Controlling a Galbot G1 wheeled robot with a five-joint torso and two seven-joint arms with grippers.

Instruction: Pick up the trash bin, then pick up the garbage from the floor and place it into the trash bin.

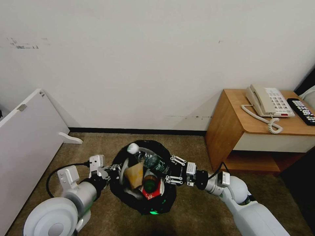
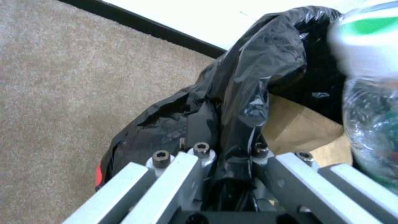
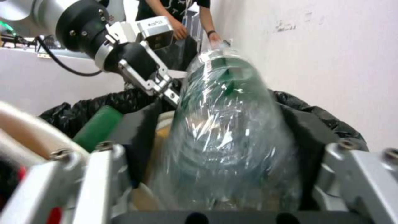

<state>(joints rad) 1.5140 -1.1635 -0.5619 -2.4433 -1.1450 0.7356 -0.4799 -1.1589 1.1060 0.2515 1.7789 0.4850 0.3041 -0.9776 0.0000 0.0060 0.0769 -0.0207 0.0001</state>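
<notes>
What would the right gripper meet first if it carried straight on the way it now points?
The right gripper already grips the clear bottle over the trash bin. Pushed straight on, it would probably reach the left gripper clamped on the bin's opposite rim; depth is uncertain.

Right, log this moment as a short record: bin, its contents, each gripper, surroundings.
bin: trash bin held up between both arms, above the carpet
contents: brown paper bag, red can, clear bottle lying across the top
left gripper: clamped on the bin's bag-covered rim
right gripper: around the bottle
surroundings: wooden nightstand with telephone
</notes>
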